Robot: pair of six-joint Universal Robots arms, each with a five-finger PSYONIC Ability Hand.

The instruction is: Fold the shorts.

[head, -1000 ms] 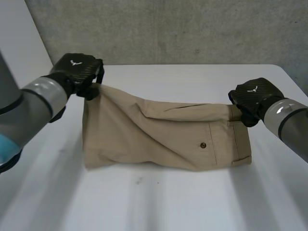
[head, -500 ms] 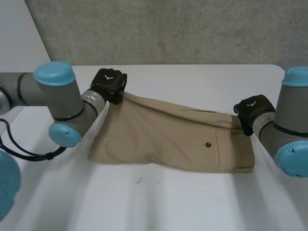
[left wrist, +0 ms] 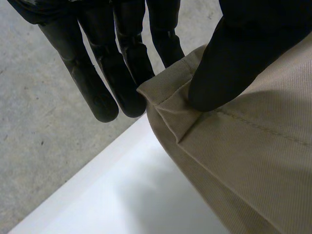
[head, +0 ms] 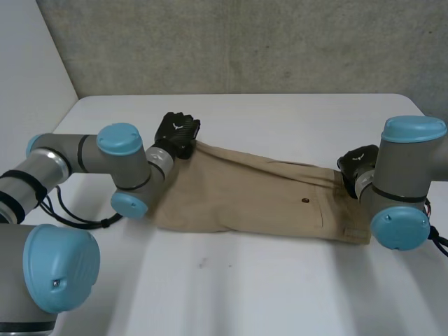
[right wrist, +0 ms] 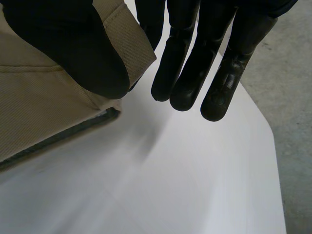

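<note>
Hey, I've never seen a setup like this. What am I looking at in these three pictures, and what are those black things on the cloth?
It is a robot with two arms, each ending in a black mechanical hand. The wide picture comes from a camera behind the arms, looking down on a white table. Beige shorts lie stretched across it. The two close-ups come from a camera on each wrist. The left hand pinches a hem corner between thumb and fingers; the right hand pinches a corner at the waistband end the same way.

A white table (head: pixel 280 294) carries tan shorts (head: pixel 266 203) lying stretched out across its middle.
</note>
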